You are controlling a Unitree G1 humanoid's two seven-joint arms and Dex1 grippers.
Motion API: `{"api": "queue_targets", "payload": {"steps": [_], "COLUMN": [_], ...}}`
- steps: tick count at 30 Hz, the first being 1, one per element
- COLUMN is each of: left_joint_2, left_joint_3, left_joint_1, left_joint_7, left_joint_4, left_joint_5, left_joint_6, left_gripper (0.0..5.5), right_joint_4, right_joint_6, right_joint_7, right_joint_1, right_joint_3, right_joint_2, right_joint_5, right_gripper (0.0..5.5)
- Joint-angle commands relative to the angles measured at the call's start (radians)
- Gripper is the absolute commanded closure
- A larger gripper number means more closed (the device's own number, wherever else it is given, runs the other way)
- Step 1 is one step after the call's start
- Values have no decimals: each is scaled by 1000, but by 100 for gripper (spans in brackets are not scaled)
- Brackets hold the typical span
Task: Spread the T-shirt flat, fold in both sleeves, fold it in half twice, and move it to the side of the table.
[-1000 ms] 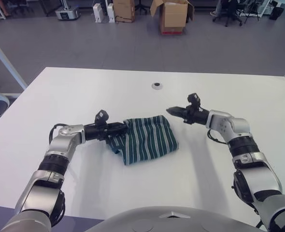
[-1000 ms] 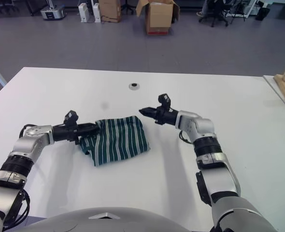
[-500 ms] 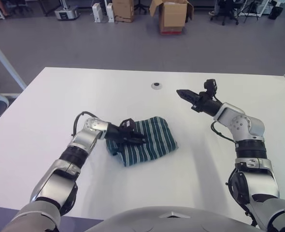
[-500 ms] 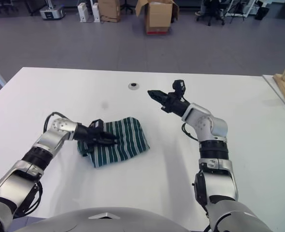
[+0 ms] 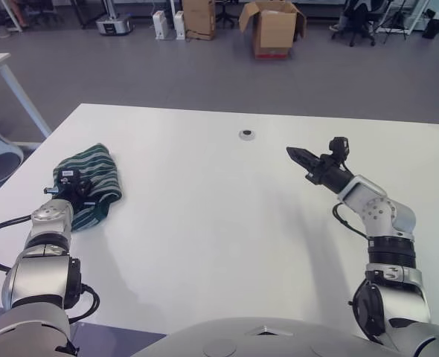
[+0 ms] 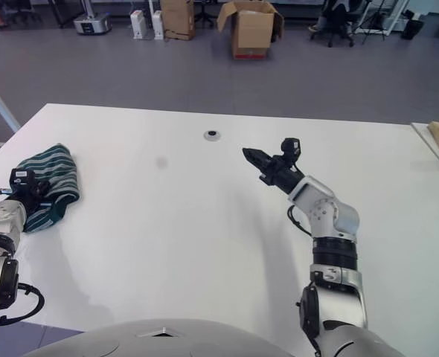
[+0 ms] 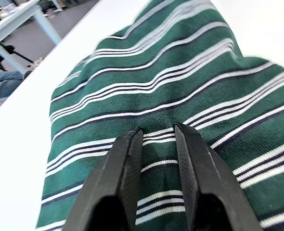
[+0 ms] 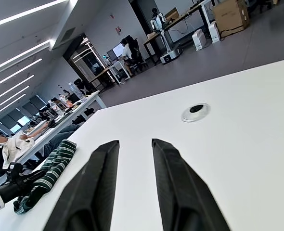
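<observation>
The left arm lies low along the white table's [image 5: 204,216] left edge, its forearm angled toward about 12 to 1 o'clock. The left gripper [image 7: 157,129] rests on the middle of the one green T-shirt with white and dark stripes [image 5: 94,165]. Its two black fingers [image 7: 127,163] stand a narrow gap apart with their tips against the cloth. Striped fabric shows through the gap, and no fold is visibly caught between them.

The T-shirt is folded into a compact bundle and sits at about 9 o'clock on the table, close to the left edge.

The right arm is bent at the elbow at about 4 o'clock, with the forearm raised above the tabletop. The right gripper [image 5: 292,153] points toward 10 o'clock, well apart from the shirt. Its two fingers [image 8: 96,183] are also slightly parted and have hold of nothing; bare table shows between them.

One small round grey grommet [image 5: 245,134] is set into the tabletop at 12 o'clock, between the two grippers and farther back. On the floor beyond the table stands one open brown cardboard box [image 5: 273,28].
</observation>
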Motion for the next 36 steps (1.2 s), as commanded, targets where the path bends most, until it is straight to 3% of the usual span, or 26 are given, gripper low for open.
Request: {"api": "queue_targets", "payload": {"steps": [1, 5, 7, 11, 16, 24, 36], "left_joint_2": [-128, -292, -381, -533, -667, -630, -670], "left_joint_3": [95, 112, 63, 7, 65, 103, 88], "left_joint_1": [-182, -112, -2, 180, 278, 188, 118], "left_joint_7": [-137, -129, -66, 101, 165, 92, 57], "left_joint_4": [-151, -495, -678, -841, -961, -922, -828], "left_joint_5": [-107, -210, -193, -124, -217, -241, -172], "left_joint_6": [-25, 139, 221, 284, 330, 367, 210], "left_gripper": [431, 431, 431, 431, 431, 431, 431], "right_joint_4": [-71, -116, -117, -91, -100, -117, -103], "right_joint_6": [-118, -214, -265, -280, -340, -425, -492], "right_joint_7": [-147, -274, -345, -503, -541, -572, -554], "right_joint_1": [59, 98, 112, 127, 182, 207, 286], "right_joint_3": [-31, -21, 7, -23, 6, 65, 131], "right_joint_2": [60, 106, 113, 161, 221, 278, 304], "right_joint_5": [-66, -145, -229, -286, -328, -378, -418], "right_gripper": [423, 423, 423, 423, 423, 423, 423]}}
